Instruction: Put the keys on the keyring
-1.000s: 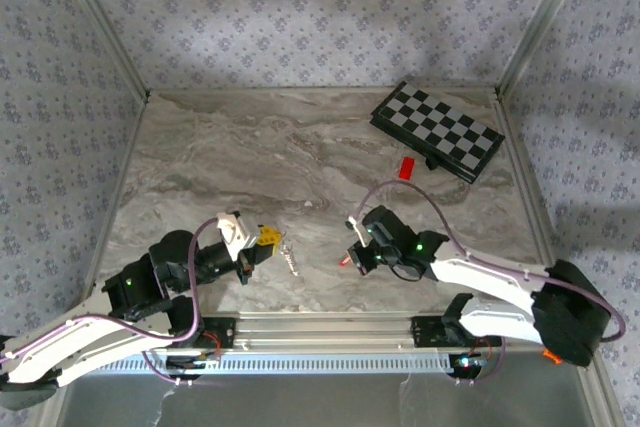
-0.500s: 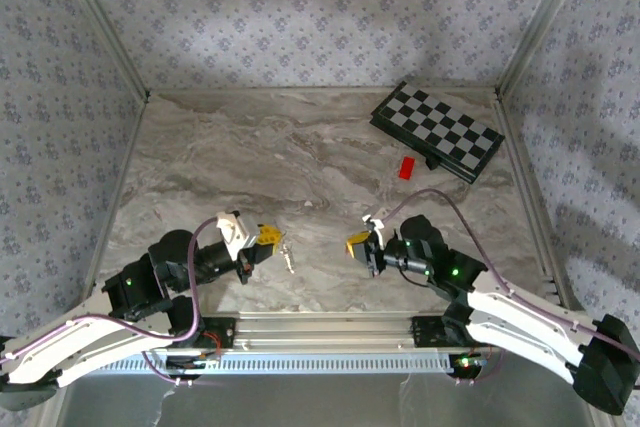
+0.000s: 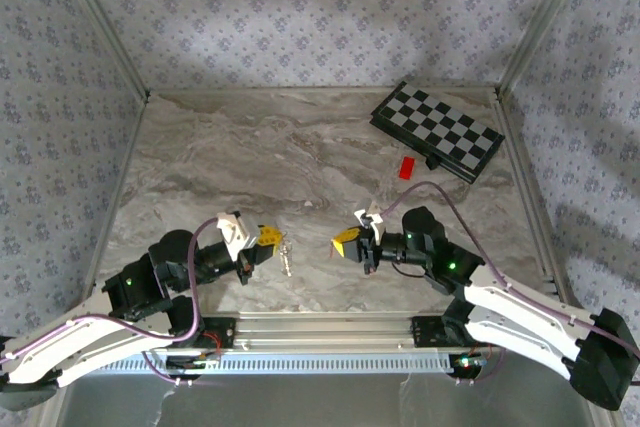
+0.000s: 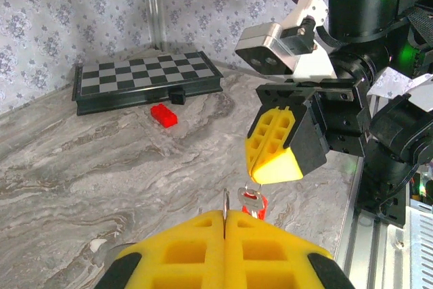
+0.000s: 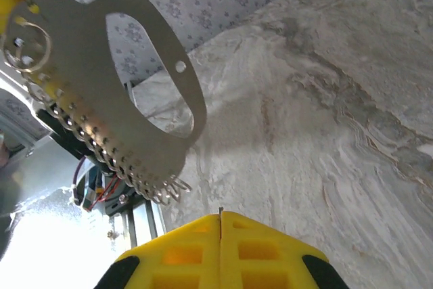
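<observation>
Top: left gripper at table's 6 o'clock, right gripper just right of the left one, tips apart | Right wrist: left jaws clamped keyring, chain hanging | Left wrist: right jaws pinched red-headed key

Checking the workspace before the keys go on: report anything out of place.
A chessboard lies askew in the far right corner, with a loose red block just beside it, not touching. Neither serves the key job. Nothing looks spilled or broken.
</observation>
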Motion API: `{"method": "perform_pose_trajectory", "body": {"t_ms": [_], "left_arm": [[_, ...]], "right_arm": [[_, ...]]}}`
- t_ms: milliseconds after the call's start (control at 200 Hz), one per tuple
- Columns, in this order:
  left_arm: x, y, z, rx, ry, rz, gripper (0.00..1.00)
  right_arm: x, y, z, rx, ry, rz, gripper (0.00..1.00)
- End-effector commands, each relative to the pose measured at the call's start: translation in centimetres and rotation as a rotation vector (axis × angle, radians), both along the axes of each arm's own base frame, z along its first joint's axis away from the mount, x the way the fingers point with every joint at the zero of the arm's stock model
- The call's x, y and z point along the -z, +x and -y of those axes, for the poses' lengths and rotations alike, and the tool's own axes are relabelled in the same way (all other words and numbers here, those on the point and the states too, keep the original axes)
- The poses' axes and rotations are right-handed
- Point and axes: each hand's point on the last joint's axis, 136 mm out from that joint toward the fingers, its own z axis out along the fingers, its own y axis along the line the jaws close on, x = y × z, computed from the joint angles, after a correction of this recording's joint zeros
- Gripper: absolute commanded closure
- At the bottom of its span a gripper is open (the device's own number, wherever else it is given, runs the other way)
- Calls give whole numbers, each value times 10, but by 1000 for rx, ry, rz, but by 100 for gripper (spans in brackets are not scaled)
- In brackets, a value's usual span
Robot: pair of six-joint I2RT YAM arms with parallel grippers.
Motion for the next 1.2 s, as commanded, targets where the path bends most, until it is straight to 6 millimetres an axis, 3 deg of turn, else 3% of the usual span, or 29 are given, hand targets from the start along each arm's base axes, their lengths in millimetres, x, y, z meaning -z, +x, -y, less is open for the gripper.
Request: {"method": "perform_pose_trajectory", "body": {"t_ms": [0,340,530,700,850,940,1199], "left_arm": [[-19,-1,1,6,-67,20,100],[-18,0,1,5,-63,20,100],[-17,0,1,3,-62,19,100],[-17,1,1,2,-61,19,100],[-17,1,1,1,-62,18,100],[-17,2,1,-2,-60,19,100],[-17,3,1,-4,-58,20,100]], "right_arm": [[-16,-3,-1,-16,38,25,100],[-13,0,0,-3,19,33,100],[26,19,8,100,-170,-23,100],[52,35,5,145,-264,-79,100],[93,48,12,227,-432,-174,100],[112,50,10,255,-502,-235,100],[141,40,4,276,-553,-351,100]]}}
